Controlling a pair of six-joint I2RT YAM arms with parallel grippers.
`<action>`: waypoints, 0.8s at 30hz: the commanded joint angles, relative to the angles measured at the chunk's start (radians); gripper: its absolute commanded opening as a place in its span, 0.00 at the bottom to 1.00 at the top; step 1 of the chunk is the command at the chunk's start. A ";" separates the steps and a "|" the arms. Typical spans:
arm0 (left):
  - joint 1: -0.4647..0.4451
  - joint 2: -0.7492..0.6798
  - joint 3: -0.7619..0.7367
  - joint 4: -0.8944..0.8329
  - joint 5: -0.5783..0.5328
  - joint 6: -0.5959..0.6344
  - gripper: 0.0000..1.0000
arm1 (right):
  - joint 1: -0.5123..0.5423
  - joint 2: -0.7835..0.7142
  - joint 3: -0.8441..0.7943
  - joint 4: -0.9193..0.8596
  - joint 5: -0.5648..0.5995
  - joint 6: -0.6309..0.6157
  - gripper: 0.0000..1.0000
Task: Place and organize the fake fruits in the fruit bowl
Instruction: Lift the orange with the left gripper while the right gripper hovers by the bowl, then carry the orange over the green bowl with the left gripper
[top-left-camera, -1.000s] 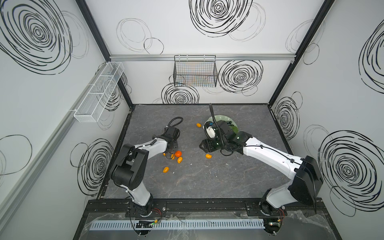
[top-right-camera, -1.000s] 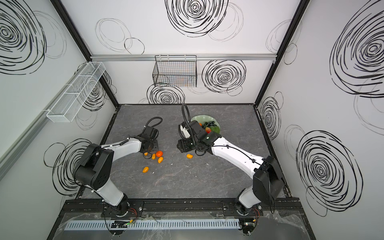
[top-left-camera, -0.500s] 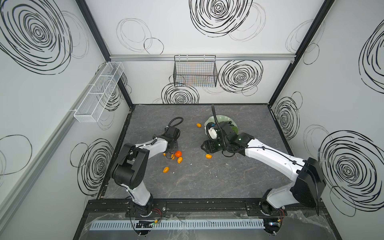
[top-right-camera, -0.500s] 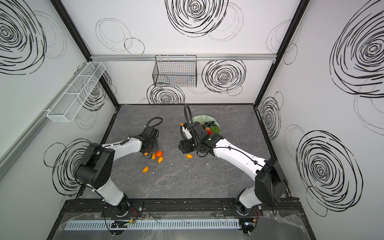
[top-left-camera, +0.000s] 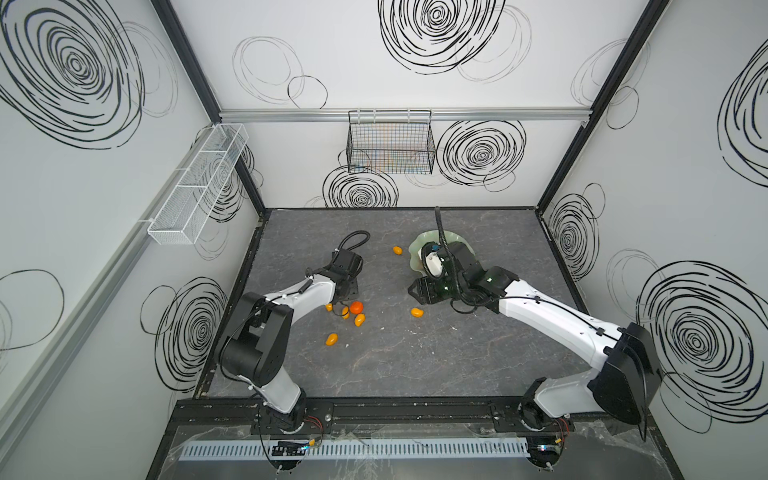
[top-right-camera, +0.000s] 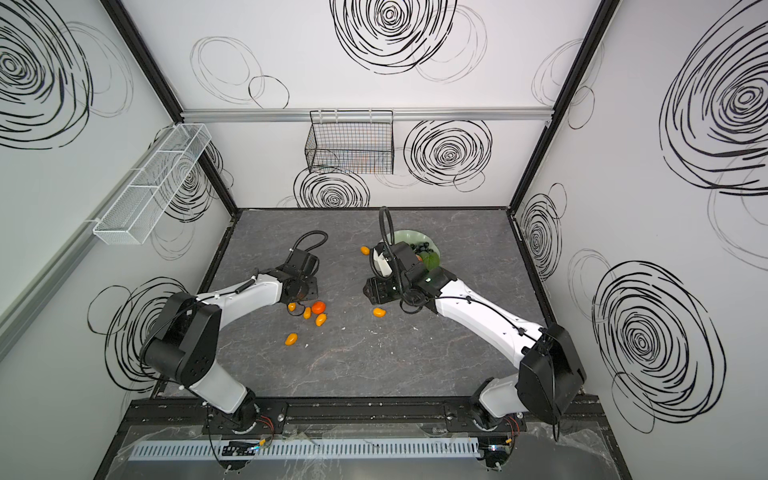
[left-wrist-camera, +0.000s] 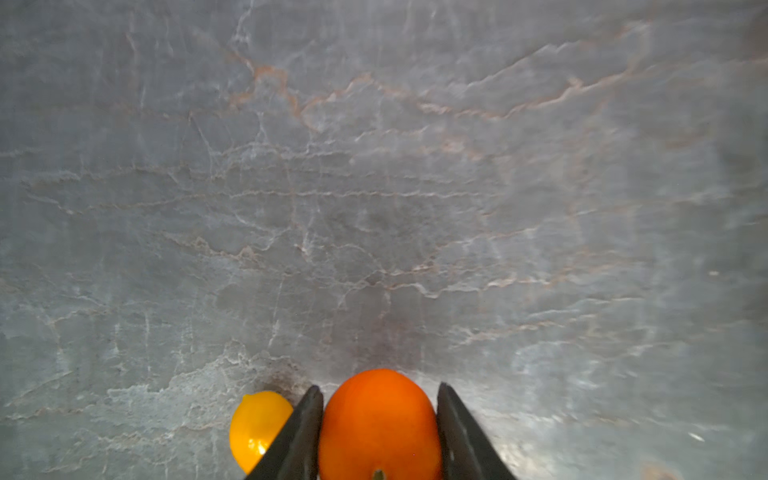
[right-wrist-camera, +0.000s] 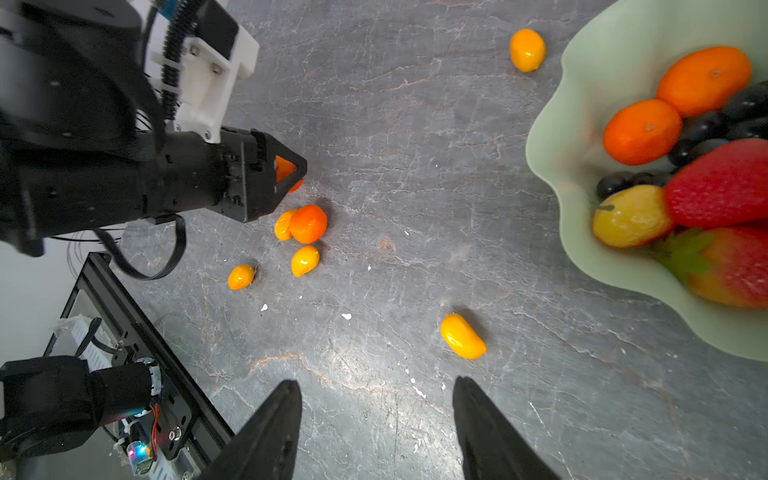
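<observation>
The fruit bowl holds tangerines, strawberries and grapes, while several kumquats lie loose on the worktop. The left claw pinches another tangerine low beside them. The right claw gapes wide and empty.

Grey marbled table, small white specks scattered near the middle. Black wire basket hangs on back wall, white mesh basket on left wall. Black swirl drawings on walls. Slotted cable duct past front edge.
</observation>
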 joint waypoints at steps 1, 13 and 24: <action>-0.044 -0.057 0.053 -0.021 -0.015 -0.015 0.46 | -0.039 -0.020 -0.025 0.055 -0.010 0.024 0.63; -0.220 0.015 0.282 0.005 0.072 0.007 0.46 | -0.323 -0.065 -0.055 0.025 -0.063 0.019 0.63; -0.291 0.241 0.530 0.033 0.118 0.033 0.44 | -0.444 -0.048 -0.034 0.011 -0.125 0.042 0.63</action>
